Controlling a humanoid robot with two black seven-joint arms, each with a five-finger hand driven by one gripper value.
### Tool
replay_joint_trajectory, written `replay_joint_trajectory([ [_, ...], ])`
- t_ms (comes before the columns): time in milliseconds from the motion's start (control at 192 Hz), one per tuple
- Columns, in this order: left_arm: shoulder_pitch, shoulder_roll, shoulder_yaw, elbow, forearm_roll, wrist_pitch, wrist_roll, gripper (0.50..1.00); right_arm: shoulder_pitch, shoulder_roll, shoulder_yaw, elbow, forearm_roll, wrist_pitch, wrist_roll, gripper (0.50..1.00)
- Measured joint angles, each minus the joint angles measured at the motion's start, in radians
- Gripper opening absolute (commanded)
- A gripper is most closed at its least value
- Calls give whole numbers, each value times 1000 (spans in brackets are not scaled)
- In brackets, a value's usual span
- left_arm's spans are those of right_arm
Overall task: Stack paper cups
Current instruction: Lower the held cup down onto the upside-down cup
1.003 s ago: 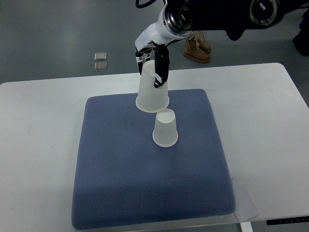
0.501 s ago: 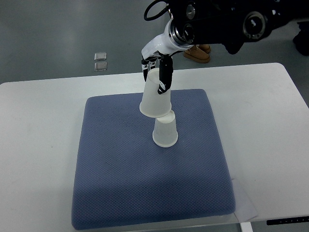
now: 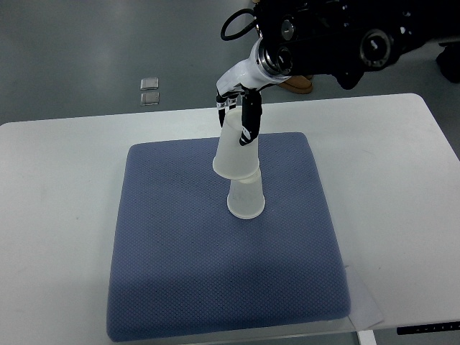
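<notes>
Now fingers (image 3: 249, 122) of right hand (image 3: 241, 108) pinch the upper cup (image 3: 236, 151) near its top end, black digits on both sides. Cup is upside down, tilted a bit, its wide rim held over the top of the lower cup (image 3: 246, 198), not touching it yet. Lower cup stands inverted near centre of blue pad (image 3: 180, 244) on white table (image 3: 65, 215). Arm comes in from top right. Boots (image 3: 300, 84) on floor behind the table.
</notes>
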Motion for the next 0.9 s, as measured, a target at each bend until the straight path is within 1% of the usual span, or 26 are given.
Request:
replay_joint_trajectory([
  [595,0,0,0,0,0,0,0,1000,-29,0,-17,11,-2,-14,0,664],
  [898,0,0,0,0,0,0,0,1000,-42,0,-23,13,-2,-33,0,664],
])
